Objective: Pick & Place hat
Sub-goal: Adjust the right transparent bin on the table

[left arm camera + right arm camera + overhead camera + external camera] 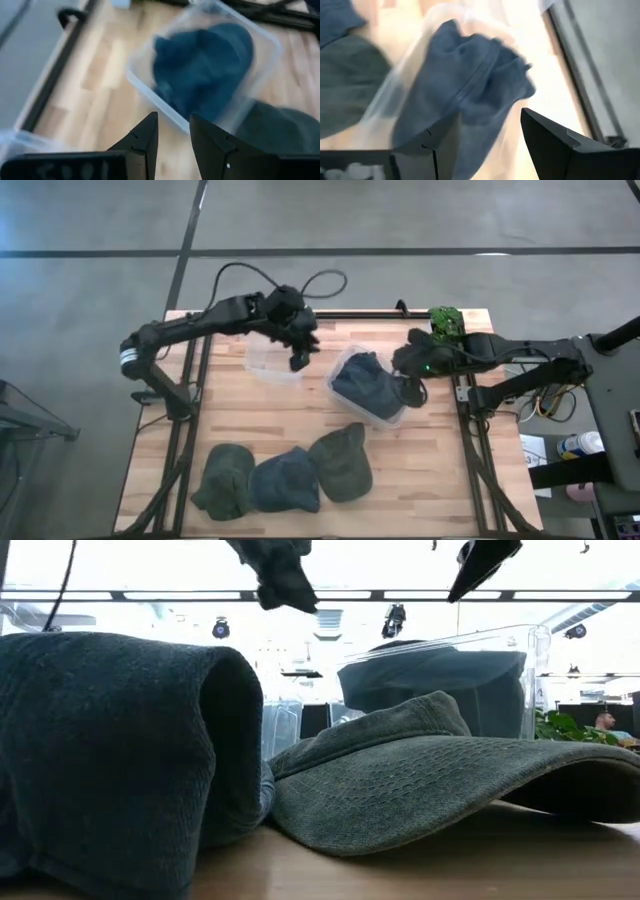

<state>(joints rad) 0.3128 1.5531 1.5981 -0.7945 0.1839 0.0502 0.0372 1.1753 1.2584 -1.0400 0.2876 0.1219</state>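
Note:
A dark blue hat [368, 380] lies crumpled inside a clear plastic bin [395, 416] at the table's middle right; it also shows in the left wrist view [205, 65] and the right wrist view [465, 75]. My right gripper [412, 387] hovers open over that bin's right rim, with its fingers [555, 145] spread halfway above the hat. My left gripper [300, 348] hangs above a second, empty clear bin [268, 365] near the far edge, its fingers [145, 137] a narrow gap apart. Three more hats lie flat at the near edge: green [224, 480], blue [285, 482] and green [342, 462].
In the low view the near blue hat [120, 750] and the green hat's brim [450, 775] fill the foreground, with the filled bin [450, 675] behind. A small green plant [446, 322] stands at the far right corner. Bare wood lies between the bins and the row of hats.

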